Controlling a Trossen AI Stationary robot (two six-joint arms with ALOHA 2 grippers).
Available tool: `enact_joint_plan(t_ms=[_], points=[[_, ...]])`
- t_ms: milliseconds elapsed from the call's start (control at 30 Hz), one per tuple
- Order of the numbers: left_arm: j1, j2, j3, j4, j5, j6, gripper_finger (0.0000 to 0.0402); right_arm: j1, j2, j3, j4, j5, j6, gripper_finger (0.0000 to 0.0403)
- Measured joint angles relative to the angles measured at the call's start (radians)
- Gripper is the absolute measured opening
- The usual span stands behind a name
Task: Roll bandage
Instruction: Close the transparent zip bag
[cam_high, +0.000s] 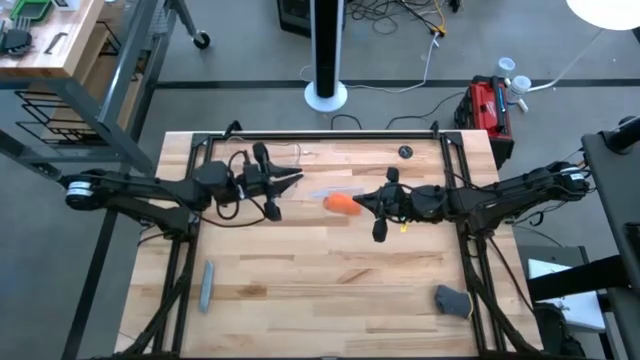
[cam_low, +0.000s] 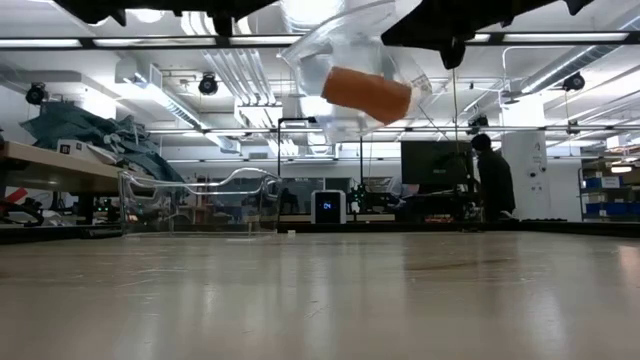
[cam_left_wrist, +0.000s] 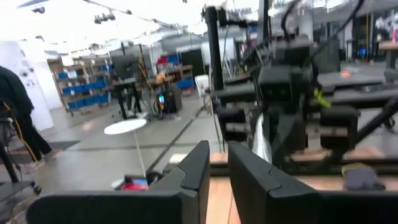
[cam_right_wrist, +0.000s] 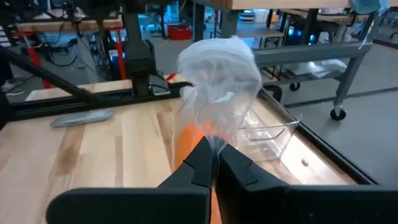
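High view: right gripper (cam_high: 362, 203) sits mid-table w/ the bandage (cam_high: 342, 204), a stubby orange roll, right at its tips; roll sits inside crinkled clear plastic wrap (cam_high: 325, 194) that trails off toward the left arm; right wrist view shows the right jaws pressed together, pinching the wrap (cam_right_wrist: 217, 93) just ahead of the tips, w/ the orange roll (cam_right_wrist: 189, 138) hanging inside it, immediately beyond the jaws; low view has the roll (cam_low: 367, 94) + wrap (cam_low: 345, 70) lifted off the table (cam_low: 320, 300), tilted, directly under the dark gripper parts at the frame's upper edge; left gripper (cam_high: 297, 178) is apart from the roll, tips aimed at it across a gap; left wrist view shows its fingers (cam_left_wrist: 193, 171) w/ a narrow gap between them, gripping nothing; grey bar (cam_high: 206, 285) lies well in front of the left jaws near the table's front-left; dark grey cloth lump (cam_high: 452, 300) near front-right; clear plastic tray (cam_right_wrist: 268, 138) beyond the right jaws; person (cam_low: 492, 180) stands in the room behind
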Motion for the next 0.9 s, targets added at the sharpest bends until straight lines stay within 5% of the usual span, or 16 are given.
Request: enact_joint_plan(t_ms=[267,467,900], points=[[0.0,0.006,-0.014,-0.028,0.012,-0.001,0.008,0.003,-0.011,0.0,0.089,0.0,-0.035,0.0],[0.0,-0.025,-0.068,0.075,0.164,-0.033,0.0121,0.02,-0.054,0.0,0.101,0.001,-0.055,0.0],[0.003,0.054,-0.1,0.235,0.141,0.003,0.0213,0.071,-0.08,-0.001,0.203,-0.004,-0.105,0.0]])
